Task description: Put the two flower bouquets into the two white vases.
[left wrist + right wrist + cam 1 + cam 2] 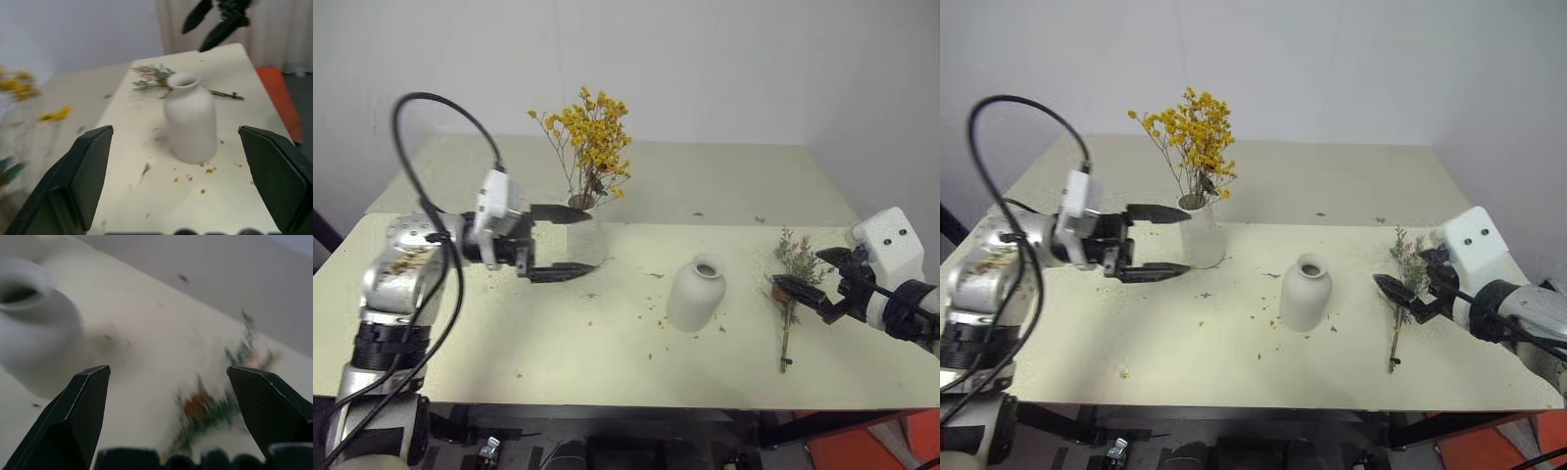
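Black-fingered, your right gripper (800, 276) stands wide and empty over the grey-green sprig bouquet with brown cone (791, 284) lying flat on the cream table (607, 362); the squat white bottle vase (695, 293) stands empty mid-table; your left gripper (570, 245) gapes beside the tall white cone vase (1201, 233) holding the yellow-orange dried bouquet (590, 137).

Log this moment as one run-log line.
yellow bouquet: in tall vase | grey-green bouquet: on table | squat vase: empty | left hand: open | right hand: open, over grey-green bouquet
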`<state>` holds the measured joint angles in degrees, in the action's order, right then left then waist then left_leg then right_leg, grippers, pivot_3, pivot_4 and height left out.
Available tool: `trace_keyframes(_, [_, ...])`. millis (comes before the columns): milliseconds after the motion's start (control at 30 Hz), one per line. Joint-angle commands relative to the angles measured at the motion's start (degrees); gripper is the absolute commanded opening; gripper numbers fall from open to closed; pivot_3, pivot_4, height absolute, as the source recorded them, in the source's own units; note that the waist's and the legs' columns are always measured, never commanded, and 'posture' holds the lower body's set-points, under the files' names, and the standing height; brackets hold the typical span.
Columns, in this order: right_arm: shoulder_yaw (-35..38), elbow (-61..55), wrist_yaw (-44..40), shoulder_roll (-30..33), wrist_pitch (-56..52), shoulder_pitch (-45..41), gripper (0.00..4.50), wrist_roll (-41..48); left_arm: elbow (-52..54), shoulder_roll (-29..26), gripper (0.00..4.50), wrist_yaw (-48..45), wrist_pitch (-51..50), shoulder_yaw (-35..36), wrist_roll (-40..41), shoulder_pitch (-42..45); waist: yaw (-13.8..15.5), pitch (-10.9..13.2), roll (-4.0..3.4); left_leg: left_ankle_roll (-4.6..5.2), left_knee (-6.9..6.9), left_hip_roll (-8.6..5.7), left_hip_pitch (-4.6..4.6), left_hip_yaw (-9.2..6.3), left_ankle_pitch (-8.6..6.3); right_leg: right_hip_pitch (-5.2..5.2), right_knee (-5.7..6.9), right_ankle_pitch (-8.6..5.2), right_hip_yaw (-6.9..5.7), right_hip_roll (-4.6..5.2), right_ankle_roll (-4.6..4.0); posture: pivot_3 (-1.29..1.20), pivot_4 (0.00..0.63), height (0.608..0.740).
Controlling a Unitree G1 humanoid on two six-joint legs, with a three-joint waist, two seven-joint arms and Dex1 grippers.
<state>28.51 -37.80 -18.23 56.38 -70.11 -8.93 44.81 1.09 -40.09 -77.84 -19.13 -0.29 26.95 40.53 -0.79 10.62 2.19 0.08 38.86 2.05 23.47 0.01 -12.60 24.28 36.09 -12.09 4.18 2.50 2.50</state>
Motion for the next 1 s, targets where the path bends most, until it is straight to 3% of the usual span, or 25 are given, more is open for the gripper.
trace_keyframes(33, [-2.80, 3.97, 3.48, -1.70, -4.56, -2.94, 4.50, -2.00, -2.21, 1.34, 4.47, -1.86, 2.81, -5.03, -3.54, 3.93, -0.33, 0.00, 0.01, 0.00, 0.00, 0.00, -0.01, 0.00, 0.00, -0.01, -0.01, 0.00, 0.01, -0.01, 0.00, 0.00, 0.150, 0.740])
trace_keyframes(333, [-11.77, 15.66, 5.42, -5.06, -8.94, -9.79, 4.50, -7.89, -12.04, 7.47, 4.47, -3.81, 10.00, -11.92, -10.31, 9.24, -0.33, -0.02, -0.04, 0.01, -0.02, -0.02, 0.10, 0.00, 0.00, 0.08, -0.01, 0.01, 0.05, -0.02, 0.00, 0.00, 0.150, 0.740])
trace_keyframes(900, [-19.58, 30.78, -0.94, -8.48, -2.81, -15.06, 4.50, -15.18, -14.75, 10.58, 4.47, -5.11, 13.57, -12.03, -11.45, 9.46, -0.40, -0.01, -0.06, 0.03, -0.01, -0.04, 0.16, -0.02, 0.01, 0.12, -0.01, 0.07, 0.05, -0.02, -0.02, 0.00, 0.150, 0.740])
trace_keyframes(1000, [-21.72, 34.29, -2.73, -8.73, -1.47, -17.10, 3.59, -16.62, -14.81, 10.52, 4.50, -4.85, 14.20, -12.06, -11.89, 9.09, -0.41, -0.01, -0.06, 0.03, -0.01, -0.05, 0.17, -0.02, 0.01, 0.12, -0.03, 0.08, 0.05, -0.02, -0.03, 0.00, 0.150, 0.740])
